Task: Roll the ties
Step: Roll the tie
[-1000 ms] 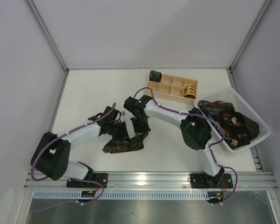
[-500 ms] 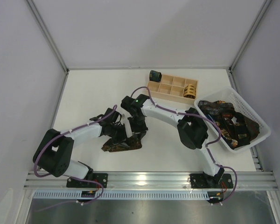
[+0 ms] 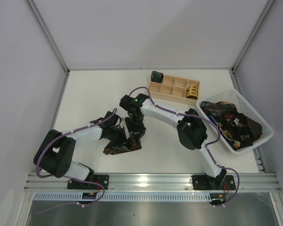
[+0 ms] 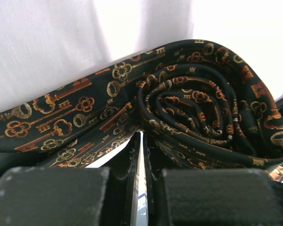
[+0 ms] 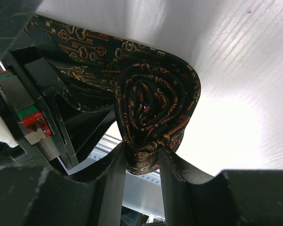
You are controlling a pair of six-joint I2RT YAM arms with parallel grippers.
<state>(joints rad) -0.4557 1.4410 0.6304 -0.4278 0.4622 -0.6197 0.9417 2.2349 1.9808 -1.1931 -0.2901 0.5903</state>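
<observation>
One dark tie with a gold and orange key pattern lies near the table's front, part rolled. Its coil fills the left wrist view, with a flat tail running off to the left. My left gripper sits low against the roll. Its jaws are nearly together, nipping the fabric at the coil's base. My right gripper comes at the roll from the other side. The coil's lower end sits between the right gripper's two fingers, both touching it.
A pale wooden tray stands at the back with a tan-gold rolled tie in one compartment. A dark green rolled tie sits by its left corner. At the right, a white mesh basket holds several loose ties.
The right gripper has shifted a little left, and the left one has moved slightly toward the front. The right jaws now stand wider round the coil.
</observation>
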